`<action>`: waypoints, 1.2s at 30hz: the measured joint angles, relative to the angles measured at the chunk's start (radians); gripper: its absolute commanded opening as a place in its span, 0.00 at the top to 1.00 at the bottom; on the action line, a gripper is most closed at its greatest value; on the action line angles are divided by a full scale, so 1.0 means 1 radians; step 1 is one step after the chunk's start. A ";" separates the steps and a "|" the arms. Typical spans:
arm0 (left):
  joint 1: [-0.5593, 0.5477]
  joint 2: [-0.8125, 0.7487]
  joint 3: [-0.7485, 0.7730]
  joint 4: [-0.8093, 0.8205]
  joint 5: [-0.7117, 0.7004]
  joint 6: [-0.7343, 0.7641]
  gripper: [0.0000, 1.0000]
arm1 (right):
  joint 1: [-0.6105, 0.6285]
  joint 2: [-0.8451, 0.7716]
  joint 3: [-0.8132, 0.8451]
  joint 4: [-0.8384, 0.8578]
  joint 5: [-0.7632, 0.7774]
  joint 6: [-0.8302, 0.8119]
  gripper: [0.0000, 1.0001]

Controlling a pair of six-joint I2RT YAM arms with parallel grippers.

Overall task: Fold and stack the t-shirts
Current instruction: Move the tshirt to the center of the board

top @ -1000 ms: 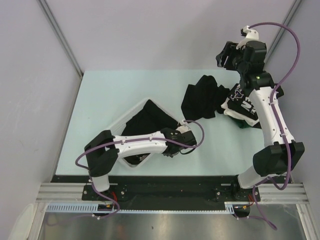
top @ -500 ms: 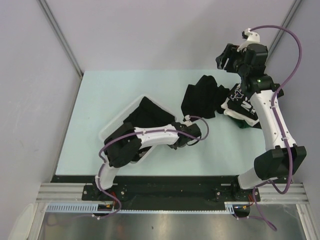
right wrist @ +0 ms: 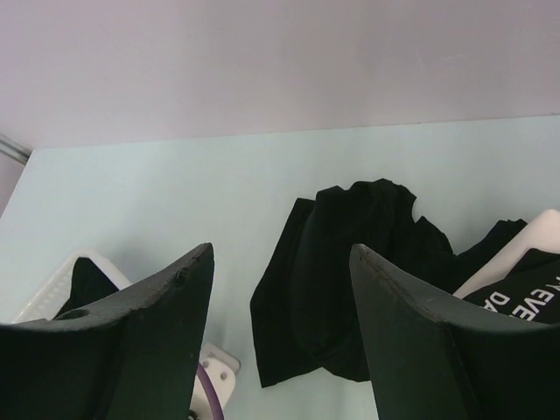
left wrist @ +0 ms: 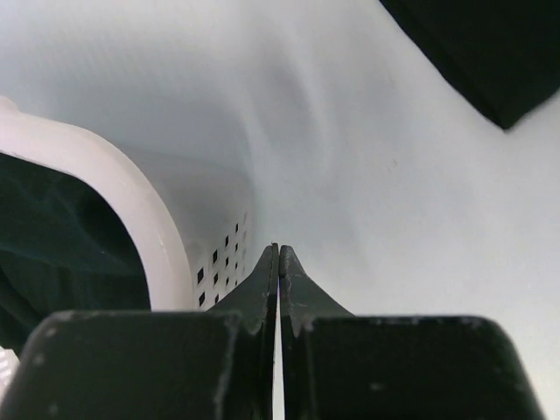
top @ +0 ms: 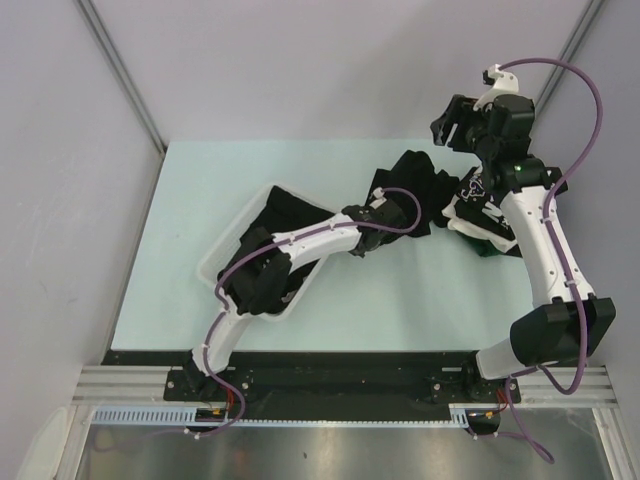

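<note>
A crumpled black t-shirt (top: 402, 195) (right wrist: 350, 280) lies on the table at centre back. To its right sits a folded t-shirt with white lettering (top: 482, 213) (right wrist: 528, 296). Another black t-shirt (top: 292, 218) (left wrist: 39, 241) fills the white mesh basket (top: 228, 247) (left wrist: 140, 210). My left gripper (top: 362, 243) (left wrist: 278, 250) is shut and holds nothing. It hangs low just off the basket's right corner, short of the crumpled shirt's edge (left wrist: 477, 57). My right gripper (top: 452, 118) (right wrist: 280, 249) is open and empty, raised high above the back of the table over the crumpled shirt.
The basket (right wrist: 52, 293) stands at centre left of the pale green table (top: 190, 180). Grey walls close in the back and both sides. A purple cable loops around each arm.
My left arm has swung from over the basket's front out to the right and farther back, toward the crumpled shirt. The basket has shifted left. The right gripper has opened slightly wider.
</note>
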 measured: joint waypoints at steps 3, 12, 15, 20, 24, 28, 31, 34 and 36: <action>0.031 0.020 0.053 -0.003 0.010 0.006 1.00 | 0.002 0.000 -0.010 0.001 0.000 0.000 0.31; 0.159 0.051 0.141 -0.005 0.026 0.006 1.00 | 0.007 0.000 -0.019 0.003 0.002 -0.004 0.31; 0.205 0.053 0.137 -0.011 0.019 0.006 1.00 | 0.008 0.000 -0.029 0.008 0.002 -0.004 0.31; 0.276 0.036 0.025 0.012 -0.009 0.016 1.00 | 0.008 0.001 -0.032 0.010 0.002 -0.004 0.30; 0.327 -0.029 -0.120 0.039 -0.016 0.015 1.00 | 0.008 0.006 -0.032 0.016 0.001 -0.004 0.30; 0.372 -0.060 -0.226 0.052 -0.021 0.016 1.00 | 0.008 0.017 -0.032 0.019 0.000 -0.004 0.30; 0.402 -0.090 -0.299 0.068 -0.029 0.017 1.00 | 0.007 0.027 -0.032 0.023 -0.001 -0.003 0.30; 0.426 -0.130 -0.347 0.081 -0.029 0.015 1.00 | 0.007 0.035 -0.032 0.023 -0.002 -0.003 0.30; 0.444 -0.153 -0.375 0.090 -0.029 0.016 1.00 | 0.007 0.038 -0.032 0.023 -0.002 -0.003 0.30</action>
